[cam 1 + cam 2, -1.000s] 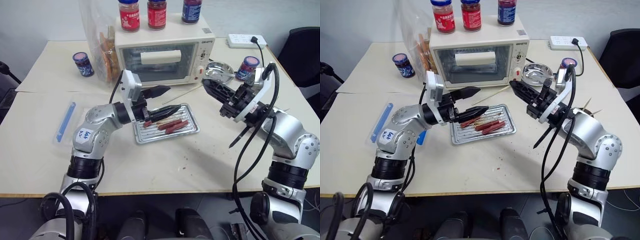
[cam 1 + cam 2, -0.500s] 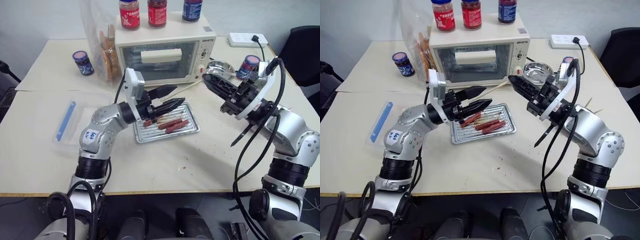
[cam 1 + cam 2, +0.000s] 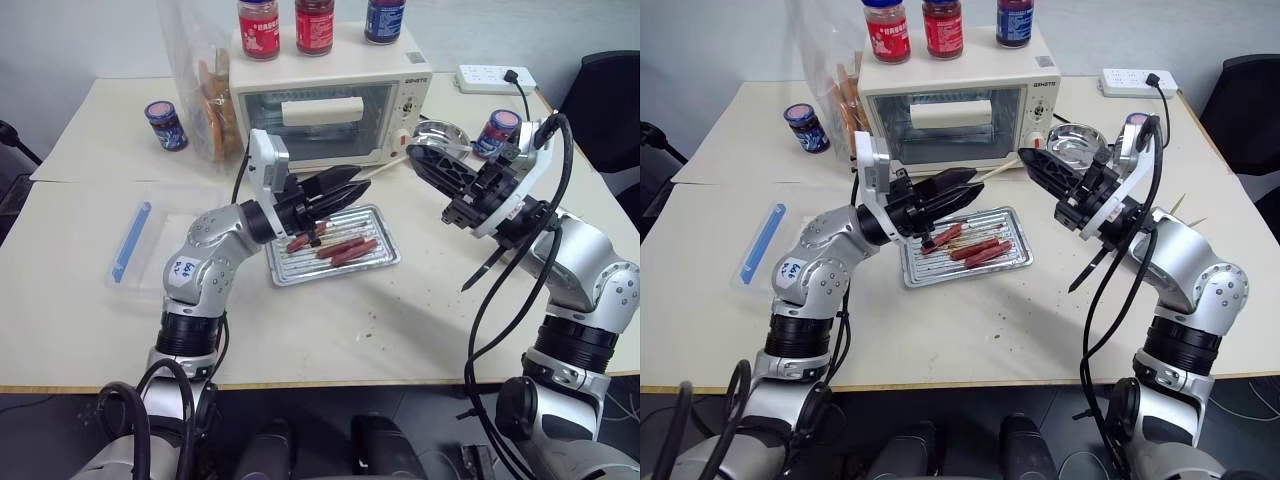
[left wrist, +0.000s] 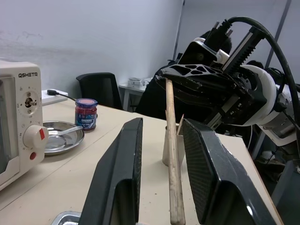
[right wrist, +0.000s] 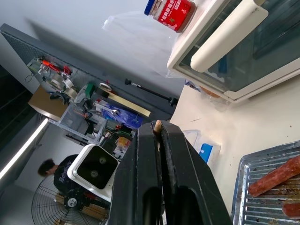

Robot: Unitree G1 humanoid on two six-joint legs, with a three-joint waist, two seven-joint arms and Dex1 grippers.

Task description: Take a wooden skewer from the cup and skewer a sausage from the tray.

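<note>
Far left of the tray (image 3: 300,270), a clear plastic box with a blue clip (image 3: 132,240) lies flat on the counter (image 3: 400,320). Behind the tray and to its left stands a small blue jar with a pink lid (image 3: 165,127), then a clear bag of food (image 3: 205,90) leaning by a white toaster oven (image 3: 320,110), which sits straight behind the tray and carries three jars on top.

Above the tray's left half hangs the left gripper (image 3: 365,185), pointing right. Its two black fingers (image 4: 119,178) stand partly open on either side of a wooden skewer (image 4: 171,154), with a gap visible on each side, so they are not clamped on it. Several red sausages (image 3: 335,248) lie on the tray's ridged floor, under and just right of that gripper.

Above the tray's back right corner, the right gripper (image 3: 415,155) points left toward the other one. Its fingers are pressed together on the skewer's far end, and the stick reaches out from them into the left gripper's gap.

Behind the tray to its right sit a round steel dish (image 3: 440,140) and a second blue jar (image 3: 497,128). Well to the right of the tray, the cup (image 4: 180,145) stands on the counter with more skewers in it, seen past the fingers in the left wrist view.
</note>
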